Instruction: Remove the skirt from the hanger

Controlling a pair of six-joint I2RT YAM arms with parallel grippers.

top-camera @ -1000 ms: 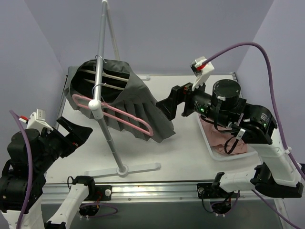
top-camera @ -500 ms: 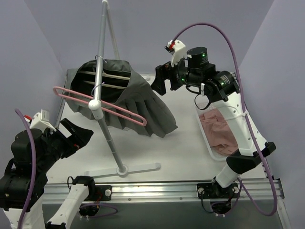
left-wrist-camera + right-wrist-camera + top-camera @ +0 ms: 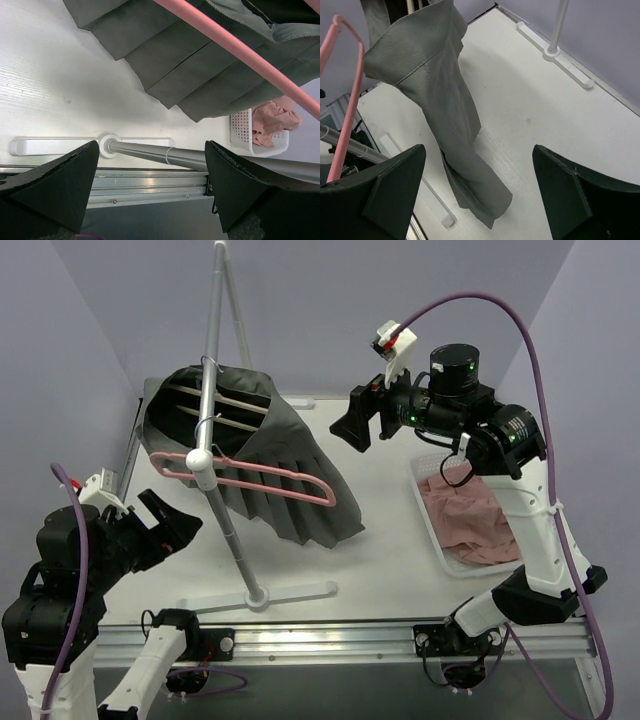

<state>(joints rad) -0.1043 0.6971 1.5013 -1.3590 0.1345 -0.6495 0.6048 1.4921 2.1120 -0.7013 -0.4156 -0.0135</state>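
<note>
A dark grey pleated skirt [image 3: 270,460] hangs from a pink hanger [image 3: 262,477] on a grey rack pole [image 3: 207,390]; its hem hangs free above the white table. It also shows in the left wrist view [image 3: 200,65] and in the right wrist view [image 3: 445,110]. The pink hanger bar crosses the left wrist view [image 3: 240,55] and the right wrist view's left edge [image 3: 347,110]. My left gripper [image 3: 165,525] is open and empty, low at the left of the rack. My right gripper [image 3: 362,420] is open and empty, raised to the right of the skirt, apart from it.
The rack's grey pole and white base foot [image 3: 262,594] stand near the table's front edge. A white basket [image 3: 425,515] with a pink cloth [image 3: 470,520] sits at the right. A second rack foot [image 3: 555,52] lies at the table's far side.
My right gripper has swung from up against the skirt's right edge to farther back, away from it. The hanger and skirt have swung about and are still swinging. The left gripper has shifted slightly.
</note>
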